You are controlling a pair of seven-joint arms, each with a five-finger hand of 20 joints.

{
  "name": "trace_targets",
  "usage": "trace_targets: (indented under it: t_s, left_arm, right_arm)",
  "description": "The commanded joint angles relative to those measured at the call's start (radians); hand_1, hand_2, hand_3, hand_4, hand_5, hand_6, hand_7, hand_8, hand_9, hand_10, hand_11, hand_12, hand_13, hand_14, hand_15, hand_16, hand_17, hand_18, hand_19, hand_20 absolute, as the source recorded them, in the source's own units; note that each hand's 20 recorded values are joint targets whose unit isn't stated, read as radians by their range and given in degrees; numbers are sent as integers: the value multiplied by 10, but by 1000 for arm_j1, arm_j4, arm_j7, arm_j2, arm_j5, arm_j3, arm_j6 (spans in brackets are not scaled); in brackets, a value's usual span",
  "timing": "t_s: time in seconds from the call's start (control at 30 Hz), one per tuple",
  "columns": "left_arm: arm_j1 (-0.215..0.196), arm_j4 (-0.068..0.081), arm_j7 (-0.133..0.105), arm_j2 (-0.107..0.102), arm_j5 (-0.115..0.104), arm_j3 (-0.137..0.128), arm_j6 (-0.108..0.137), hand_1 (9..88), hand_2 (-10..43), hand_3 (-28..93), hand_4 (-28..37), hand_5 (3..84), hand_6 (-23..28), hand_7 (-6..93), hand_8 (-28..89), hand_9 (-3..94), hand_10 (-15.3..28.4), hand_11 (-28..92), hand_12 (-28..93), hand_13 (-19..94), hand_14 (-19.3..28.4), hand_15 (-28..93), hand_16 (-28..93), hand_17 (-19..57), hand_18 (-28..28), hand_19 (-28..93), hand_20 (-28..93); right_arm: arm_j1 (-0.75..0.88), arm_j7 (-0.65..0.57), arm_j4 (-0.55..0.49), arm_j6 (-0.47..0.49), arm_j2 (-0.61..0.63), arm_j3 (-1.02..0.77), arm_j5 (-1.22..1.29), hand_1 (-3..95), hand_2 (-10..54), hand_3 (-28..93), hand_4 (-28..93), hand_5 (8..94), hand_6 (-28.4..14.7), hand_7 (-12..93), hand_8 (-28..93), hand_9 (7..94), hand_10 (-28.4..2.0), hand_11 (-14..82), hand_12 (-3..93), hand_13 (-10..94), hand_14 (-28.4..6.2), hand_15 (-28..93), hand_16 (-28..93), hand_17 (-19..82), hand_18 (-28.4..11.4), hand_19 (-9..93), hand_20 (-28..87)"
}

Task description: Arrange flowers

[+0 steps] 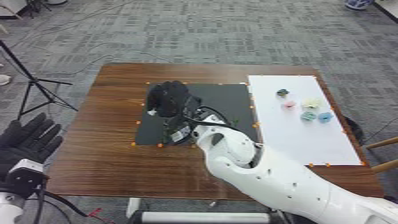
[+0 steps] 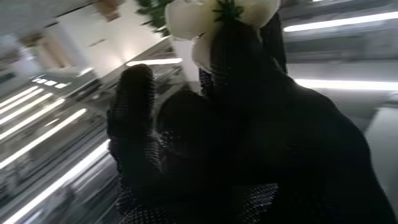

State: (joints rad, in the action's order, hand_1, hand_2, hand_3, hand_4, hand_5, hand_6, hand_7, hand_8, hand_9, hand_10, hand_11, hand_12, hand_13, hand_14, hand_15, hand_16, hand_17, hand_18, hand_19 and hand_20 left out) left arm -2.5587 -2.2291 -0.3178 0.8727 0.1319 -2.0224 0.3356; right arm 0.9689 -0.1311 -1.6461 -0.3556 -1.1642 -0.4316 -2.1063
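Over the dark mat (image 1: 222, 95), my right hand (image 1: 169, 97) is turned away from the camera, with a small pale patch at its lower left side. In the right wrist view, the right hand (image 2: 240, 100) pinches a white flower (image 2: 185, 19) with a green centre at its fingertips. Beyond the flower show green leaves (image 2: 153, 11). On the white sheet (image 1: 324, 145) lie a cream flower (image 1: 311, 102), a pink one (image 1: 289, 105), a teal one (image 1: 307, 116), a blue one (image 1: 325, 117) and a dark green piece (image 1: 282, 92). My left hand (image 1: 34, 142) is open, off the table's left side.
The brown table (image 1: 111, 125) surrounds the mat and sheet, which have small orange markers along their edges. My right forearm crosses the table's front right part. A black tripod (image 1: 34, 80) stands on the floor at the left, and a wooden chair (image 1: 385, 165) is at the right edge.
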Motion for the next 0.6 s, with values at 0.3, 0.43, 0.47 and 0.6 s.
trace_targets:
  t_s: [0.3,0.43,0.47,0.6]
  left_arm:
    - [24,3,3,-15,4,36,-13,274,142,702,-266,397,84,101,-72,324,139,153,138,222,134,237,-6,-29,111,174,123]
    - [97,31,24,-34,11,76,-10,273,141,703,-265,397,83,100,-72,324,139,153,137,222,134,237,-5,-28,111,173,123]
    - [102,32,23,-38,10,81,-11,273,141,703,-266,397,83,101,-72,324,139,154,137,222,134,237,-6,-28,111,173,123]
    - [124,40,25,-45,10,100,-17,273,141,704,-266,396,83,101,-72,324,138,154,137,222,133,234,-6,-28,111,172,123]
  right_arm:
    - [-99,-130,95,-68,-96,205,-4,662,-95,649,-283,759,43,280,-9,889,-52,91,399,734,-65,798,359,315,-204,764,430]
    - [-115,-123,158,-94,-134,209,-21,663,-95,644,-283,758,43,287,-11,888,-53,93,401,734,-65,798,360,315,-204,764,430]
    - [-122,-125,159,-84,-135,212,-16,663,-95,643,-283,758,43,287,-12,889,-52,93,401,733,-65,798,360,315,-204,763,429]
    - [-133,-130,181,-71,-145,222,-47,662,-95,635,-283,754,42,286,-16,885,-53,92,400,730,-64,796,361,313,-205,761,428]
